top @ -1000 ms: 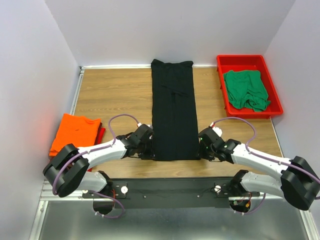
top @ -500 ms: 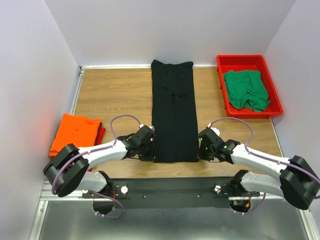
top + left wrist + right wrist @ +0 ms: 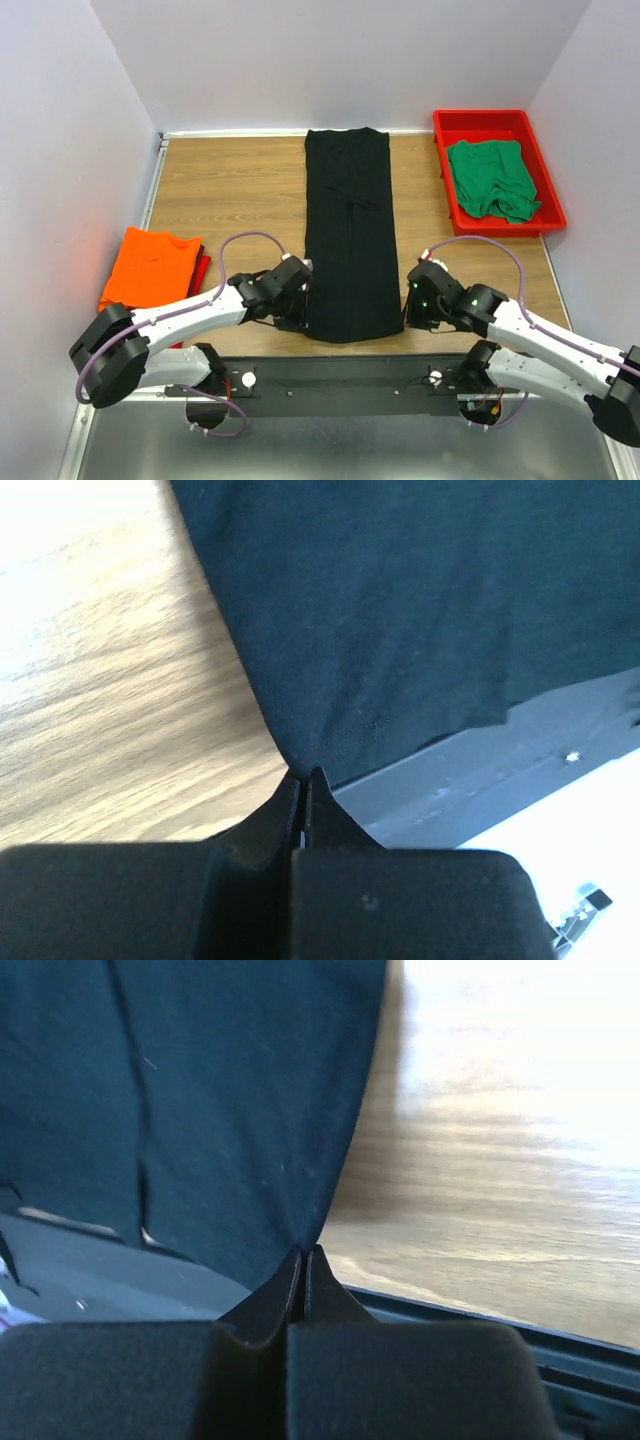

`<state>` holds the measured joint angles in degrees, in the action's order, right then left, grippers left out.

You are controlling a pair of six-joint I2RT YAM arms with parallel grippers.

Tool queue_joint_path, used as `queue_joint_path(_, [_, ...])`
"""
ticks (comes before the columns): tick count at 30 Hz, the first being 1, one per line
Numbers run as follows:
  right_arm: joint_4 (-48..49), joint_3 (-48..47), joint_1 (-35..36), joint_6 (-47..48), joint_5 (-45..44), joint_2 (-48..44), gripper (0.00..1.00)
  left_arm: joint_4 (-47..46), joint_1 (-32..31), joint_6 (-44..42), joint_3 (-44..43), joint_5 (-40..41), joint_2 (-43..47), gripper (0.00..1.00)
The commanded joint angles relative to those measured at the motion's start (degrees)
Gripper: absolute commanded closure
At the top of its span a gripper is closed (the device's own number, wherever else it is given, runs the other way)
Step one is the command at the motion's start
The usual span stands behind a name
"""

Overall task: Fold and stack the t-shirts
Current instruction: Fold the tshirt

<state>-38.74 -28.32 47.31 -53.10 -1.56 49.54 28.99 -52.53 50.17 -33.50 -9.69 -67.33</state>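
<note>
**Both pincers clamped on the black shirt's near corners**

Your black t-shirt (image 3: 348,240) lies as a long, narrow strip down the centre of the overhead view. It is matte, soft knit cloth, mostly smooth, with one short diagonal crease in its upper half. It rests on the pale wood-grain table (image 3: 230,190), and its lower end lies close to the table's bottom edge.

Your left pincer (image 3: 304,777) is clenched on the strip's lower left corner. The wrist view shows the cloth drawn into a small peak between the closed black fingers. Your right pincer (image 3: 303,1252) grips the lower right corner the same way, with the fabric gathered to a point at its tips.

At the left of the overhead view, the orange t-shirt (image 3: 152,265) sits folded into a rough rectangle. It lies on top of the dark red t-shirt (image 3: 204,270), of which only a sliver shows along its right side.

At the upper right stands the rigid, glossy red tray (image 3: 445,125). The green t-shirt (image 3: 490,178) lies crumpled and wrinkled inside it, leaving the tray's top end bare.
</note>
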Motion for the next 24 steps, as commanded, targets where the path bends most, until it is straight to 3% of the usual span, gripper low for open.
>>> queue_joint_path(1, [-3.97, -6.92, 0.5, -0.16, -8.88, 3.17, 1.0, 2.03, -0.11, -1.74, -6.75, 3.27, -1.22, 1.0])
queue_joint_path(12, [4.8, -20.1, 0.42, 4.58, -26.02, 19.09, 1.0, -4.2, 5.24, -8.07, -18.53, 8.2, -11.15, 1.0])
queue_joint_path(24, [15.36, -30.13, -0.9, 9.68, -34.82, 35.44, 1.0, -10.18, 13.86, -10.88, -25.82, 8.9, -20.1, 1.0])
